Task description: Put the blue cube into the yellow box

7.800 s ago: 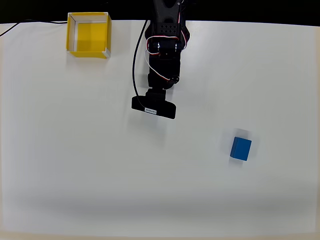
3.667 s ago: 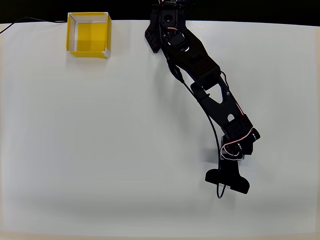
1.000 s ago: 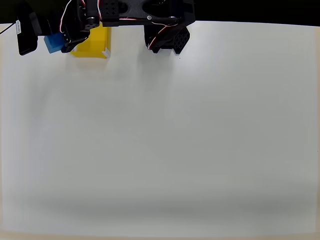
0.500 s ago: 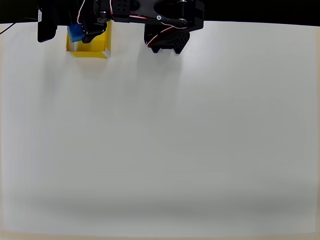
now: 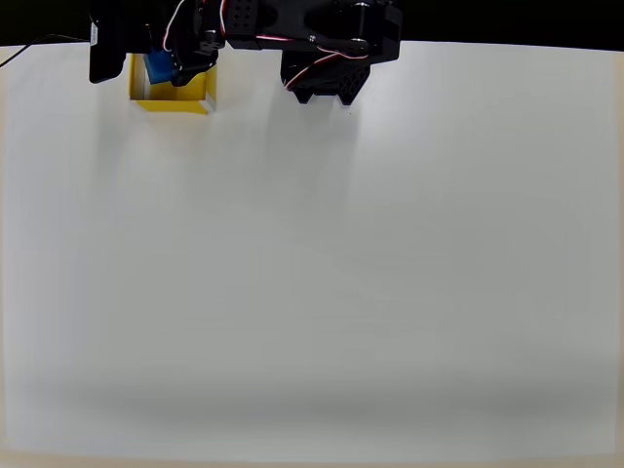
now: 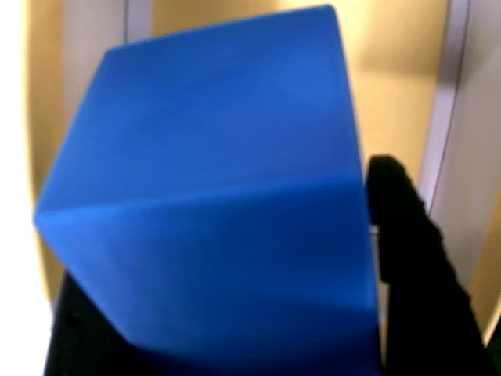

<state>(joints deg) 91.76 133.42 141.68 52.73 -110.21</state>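
Stretching across the far edge of the white table, the black arm reaches to the yellow box at the overhead view's top left. Its gripper is clamped on the blue cube, held over the box's open top.

White table w/ soft even light, faint shadow band near bottom edge, black strip beyond far edge.
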